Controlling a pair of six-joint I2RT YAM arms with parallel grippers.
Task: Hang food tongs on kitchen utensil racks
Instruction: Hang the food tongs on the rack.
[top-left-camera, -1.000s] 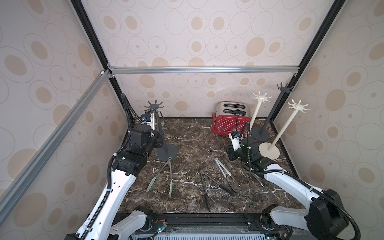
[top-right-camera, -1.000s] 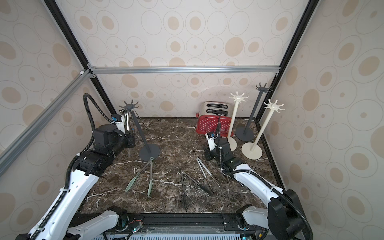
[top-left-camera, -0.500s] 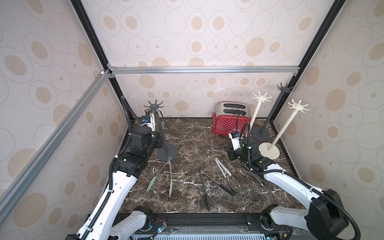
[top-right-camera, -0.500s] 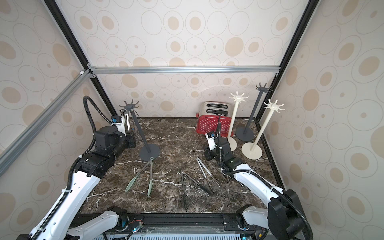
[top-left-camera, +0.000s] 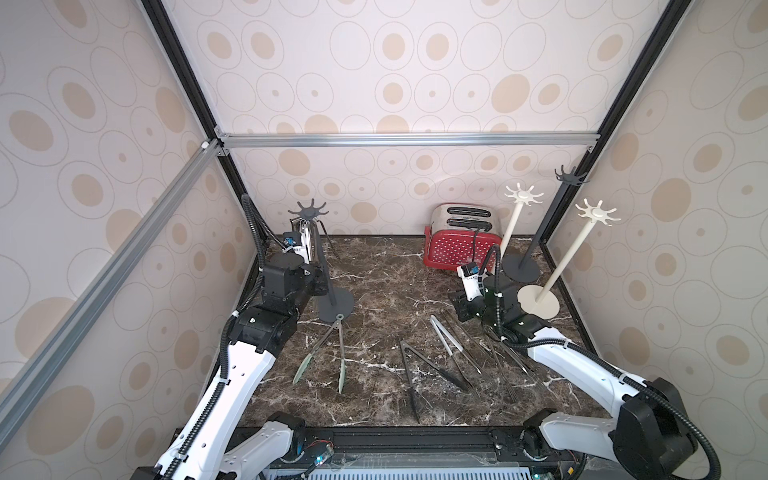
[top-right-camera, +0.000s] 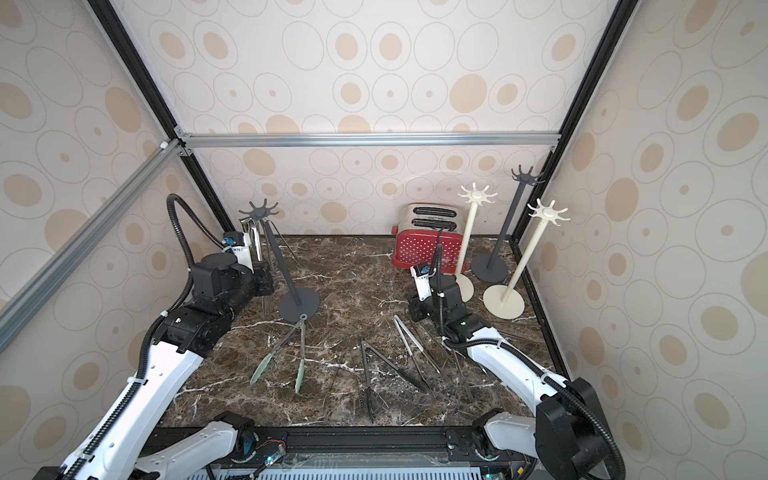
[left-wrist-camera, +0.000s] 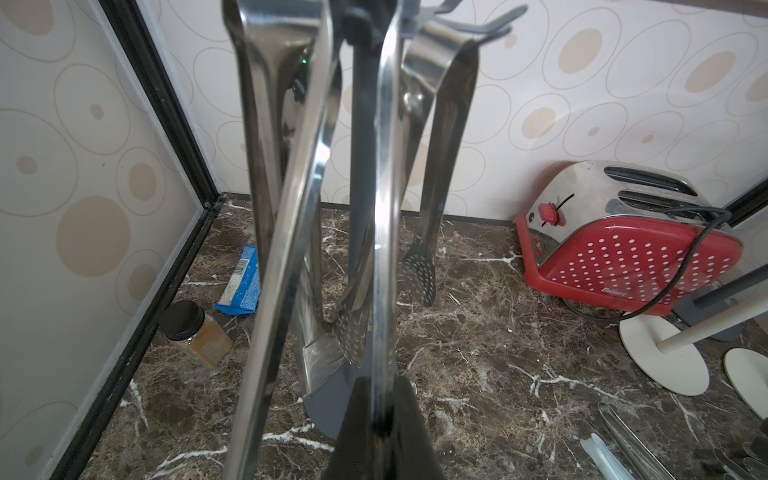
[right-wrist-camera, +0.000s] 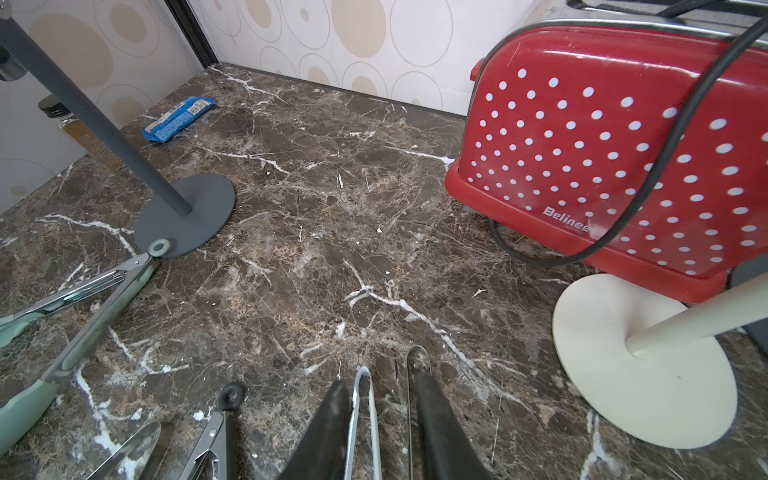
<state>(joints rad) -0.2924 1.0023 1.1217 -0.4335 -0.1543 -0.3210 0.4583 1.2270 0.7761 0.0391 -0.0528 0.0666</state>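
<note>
The left gripper (left-wrist-camera: 381, 386) hung above the table, pinched tight on one arm of the steel tongs (left-wrist-camera: 384, 187); that arm rose straight out of its fingers toward the hook crown of the dark grey rack (top-right-camera: 284, 272), whose pole stood just beyond the fingertips; whether the top of the pair sat on a hook could not be told. More steel pairs hung from the same crown past the held one, among them the perforated tongs (left-wrist-camera: 419, 270); well beyond that hand, by the wall, lay a spice jar (left-wrist-camera: 195, 332) and a blue packet (left-wrist-camera: 243, 282).

The right gripper (right-wrist-camera: 380, 380) sat low over the marble table (top-left-camera: 386, 282) with its fingers parted; between them lay the hinge ends of two slim pairs, the white-edged tongs (right-wrist-camera: 364, 369) close against one finger and the thin steel pair (right-wrist-camera: 415, 348) close against the other, with bare marble between the two. To this hand's left the black tongs (top-left-camera: 408, 378) lay flat; farther the same way lay the pale green tongs (top-left-camera: 340, 357), their ring end at the rim of the dark grey rack's base. Ahead of the fingers and to the right stood the red toaster (right-wrist-camera: 602, 158) and a cream rack (top-left-camera: 511, 230); the second cream rack (top-left-camera: 568, 257) and the far grey rack (top-left-camera: 545, 224) stood beyond it.
</note>
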